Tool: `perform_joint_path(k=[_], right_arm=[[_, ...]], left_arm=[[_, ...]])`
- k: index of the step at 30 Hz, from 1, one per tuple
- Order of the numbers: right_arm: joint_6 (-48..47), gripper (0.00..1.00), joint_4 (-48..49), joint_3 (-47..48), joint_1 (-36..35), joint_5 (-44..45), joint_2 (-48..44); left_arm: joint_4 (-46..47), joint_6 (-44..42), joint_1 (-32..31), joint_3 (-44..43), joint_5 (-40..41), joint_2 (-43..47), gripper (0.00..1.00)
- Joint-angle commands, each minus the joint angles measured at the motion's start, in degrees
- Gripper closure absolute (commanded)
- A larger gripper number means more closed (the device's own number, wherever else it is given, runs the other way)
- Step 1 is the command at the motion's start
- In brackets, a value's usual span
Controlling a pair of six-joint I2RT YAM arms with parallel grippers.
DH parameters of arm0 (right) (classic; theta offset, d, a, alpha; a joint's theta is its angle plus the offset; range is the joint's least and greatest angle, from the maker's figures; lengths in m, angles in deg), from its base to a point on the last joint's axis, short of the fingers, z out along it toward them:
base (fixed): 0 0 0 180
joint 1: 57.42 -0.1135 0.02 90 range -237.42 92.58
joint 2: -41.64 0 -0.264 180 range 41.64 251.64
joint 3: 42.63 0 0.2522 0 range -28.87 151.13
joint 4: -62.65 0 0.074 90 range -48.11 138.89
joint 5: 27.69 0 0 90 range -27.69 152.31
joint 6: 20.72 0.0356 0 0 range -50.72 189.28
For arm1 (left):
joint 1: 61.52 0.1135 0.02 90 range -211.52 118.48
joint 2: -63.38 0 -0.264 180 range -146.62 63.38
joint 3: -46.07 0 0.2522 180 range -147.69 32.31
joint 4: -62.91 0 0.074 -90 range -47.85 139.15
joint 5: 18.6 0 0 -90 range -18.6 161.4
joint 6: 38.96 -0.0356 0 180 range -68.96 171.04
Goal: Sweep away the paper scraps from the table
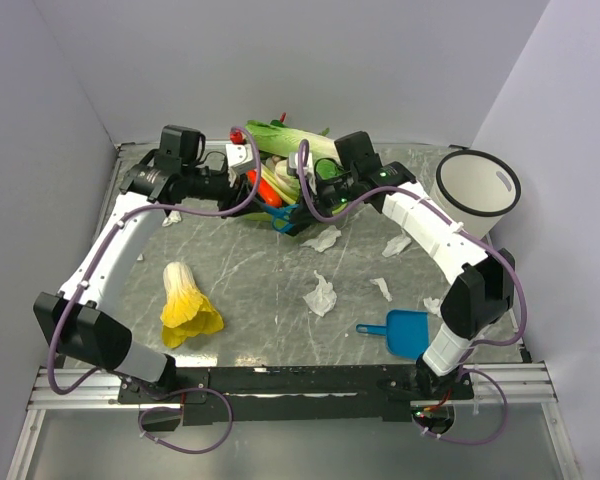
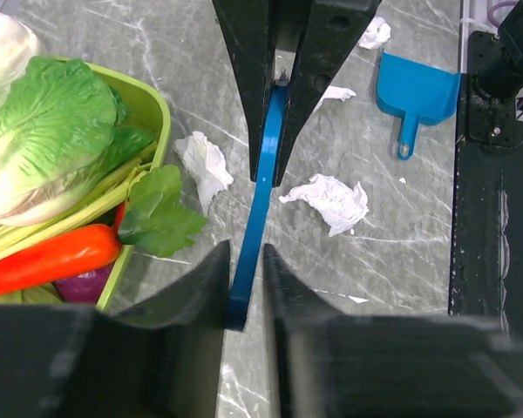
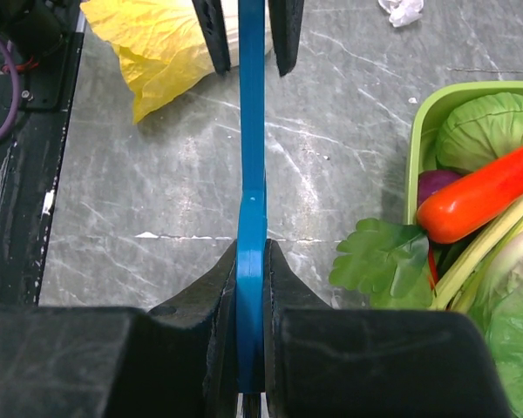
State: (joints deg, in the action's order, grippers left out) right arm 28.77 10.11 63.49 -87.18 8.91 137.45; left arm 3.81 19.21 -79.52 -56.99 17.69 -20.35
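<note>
Paper scraps lie scattered over the middle and right of the grey-green marble table, and one more wad sits at the far left beside the left arm. Both arms reach to the far middle, where they meet over a thin blue handle just beside a green basket of vegetables. The right gripper is clamped tight on one end of that handle, its fingers pressed flat against both faces. The left gripper has its jaws drawn narrow around the other end. Slivers of gap show at the sides, so I cannot tell whether it grips yet. A blue dustpan rests on the near right of the table, a yellow cabbage on the near left, and a white bucket stands at the far right corner.
</note>
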Motion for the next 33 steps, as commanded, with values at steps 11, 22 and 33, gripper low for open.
perform_joint_path(k=[11, 22, 33], right_arm=[[2.37, 1.0, 3.19, 2.74, -0.3, -1.44, -1.5], [4.21, 1.0, 4.68, 2.3, -0.3, -1.61, -1.06], [8.25, 0.35, 6.97, -1.03, 1.98, 3.92, -3.96]], left_arm=[[-0.1, 0.46, -0.54, -0.09, -1.83, -0.39, 0.7], [-0.79, 0.99, -0.54, -0.17, -2.27, -1.17, 0.77], [-1.33, 2.04, -0.37, -1.06, -0.78, -1.71, 0.99]])
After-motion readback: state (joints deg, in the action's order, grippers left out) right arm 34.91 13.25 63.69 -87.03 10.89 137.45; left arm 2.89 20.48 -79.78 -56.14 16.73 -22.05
